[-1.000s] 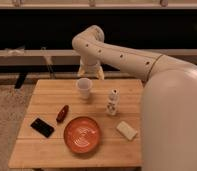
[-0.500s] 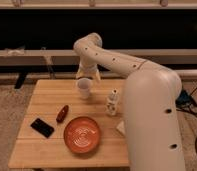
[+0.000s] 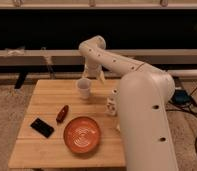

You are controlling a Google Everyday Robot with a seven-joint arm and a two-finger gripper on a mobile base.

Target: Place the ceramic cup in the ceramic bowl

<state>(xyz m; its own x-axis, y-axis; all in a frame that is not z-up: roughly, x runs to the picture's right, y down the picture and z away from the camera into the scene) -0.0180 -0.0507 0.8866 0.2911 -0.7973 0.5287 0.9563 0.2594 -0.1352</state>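
Observation:
The white ceramic cup (image 3: 84, 88) stands upright at the back middle of the wooden table (image 3: 42, 92). The orange-red ceramic bowl (image 3: 82, 135), with a pale swirl inside, sits near the front edge, apart from the cup. My gripper (image 3: 92, 76) hangs from the bent white arm just above and behind the cup's right rim. I cannot tell whether it touches the cup.
A black flat object (image 3: 42, 127) and a small red-brown object (image 3: 62, 113) lie left of the bowl. A small patterned white bottle (image 3: 111, 105) stands right of the cup. My bulky white arm (image 3: 142, 115) covers the table's right side. A dark shelf runs behind.
My arm has swung in over the right side of the table and now hides the white block. The gripper has come down closer to the cup. The cup and bowl have not moved.

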